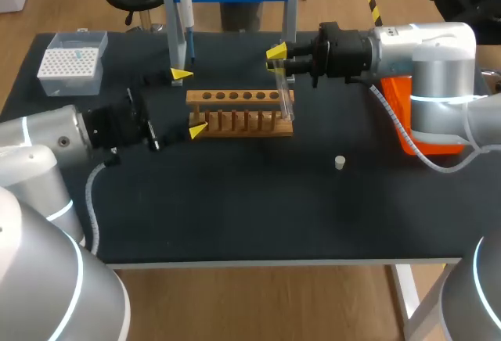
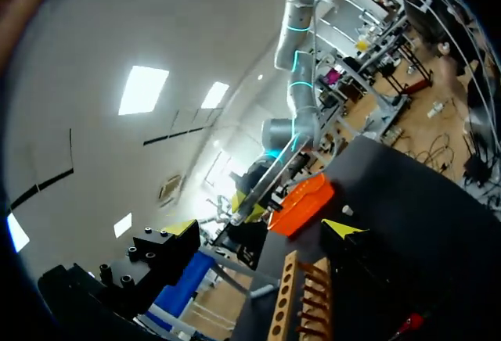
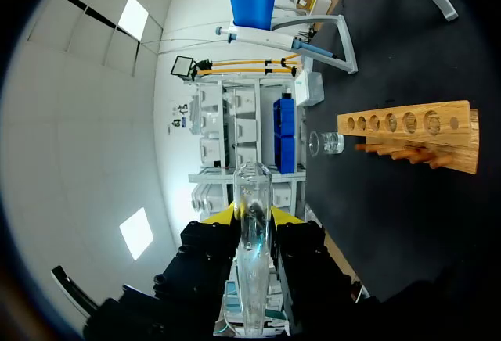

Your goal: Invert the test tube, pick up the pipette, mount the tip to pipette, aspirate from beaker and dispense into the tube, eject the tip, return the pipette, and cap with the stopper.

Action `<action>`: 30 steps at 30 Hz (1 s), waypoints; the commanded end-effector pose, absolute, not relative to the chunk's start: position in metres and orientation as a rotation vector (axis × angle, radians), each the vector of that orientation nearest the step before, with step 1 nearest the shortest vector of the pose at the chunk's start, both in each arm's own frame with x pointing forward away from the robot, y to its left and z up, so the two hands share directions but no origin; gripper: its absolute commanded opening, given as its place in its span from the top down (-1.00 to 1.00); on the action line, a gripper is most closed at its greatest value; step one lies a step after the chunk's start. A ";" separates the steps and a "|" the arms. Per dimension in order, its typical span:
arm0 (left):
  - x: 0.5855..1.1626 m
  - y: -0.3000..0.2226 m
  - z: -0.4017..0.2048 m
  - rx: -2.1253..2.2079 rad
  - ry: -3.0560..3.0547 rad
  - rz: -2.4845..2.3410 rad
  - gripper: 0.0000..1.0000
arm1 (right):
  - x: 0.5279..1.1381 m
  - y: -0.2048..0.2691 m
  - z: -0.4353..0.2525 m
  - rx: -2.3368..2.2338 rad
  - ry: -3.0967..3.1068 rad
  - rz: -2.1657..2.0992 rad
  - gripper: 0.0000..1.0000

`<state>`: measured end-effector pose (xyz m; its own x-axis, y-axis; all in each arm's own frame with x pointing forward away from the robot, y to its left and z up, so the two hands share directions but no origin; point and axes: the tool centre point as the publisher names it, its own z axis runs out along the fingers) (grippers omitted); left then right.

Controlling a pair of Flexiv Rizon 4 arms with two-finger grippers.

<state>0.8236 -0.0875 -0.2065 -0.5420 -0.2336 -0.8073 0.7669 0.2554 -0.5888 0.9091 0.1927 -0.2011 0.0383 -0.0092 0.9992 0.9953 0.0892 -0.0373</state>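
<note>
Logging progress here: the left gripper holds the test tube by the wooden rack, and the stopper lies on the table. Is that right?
No: the right gripper holds the test tube, as the right wrist view shows; the left gripper is open. The tube is by the wooden rack, and the stopper lies on the table.

Clear glossy glass: test tube [image 3: 252, 259]. Smooth pale bare wood: rack [image 1: 235, 124]. Matt black top: table [image 1: 258, 208]; clear shiny plastic: tip box [image 1: 73, 63]; matt off-white: stopper [image 1: 340, 162].
</note>
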 end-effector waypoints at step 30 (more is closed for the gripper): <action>0.822 -0.170 -0.201 1.214 1.135 -1.039 -1.00 | 0.909 0.192 -0.200 -1.155 -1.217 -1.119 1.00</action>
<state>0.8178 -0.1583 -0.1983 0.1620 0.0106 -0.9867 0.9843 0.0697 0.1624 0.9090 0.1928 -0.2012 0.0383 -0.0095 0.9992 0.9953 0.0889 -0.0373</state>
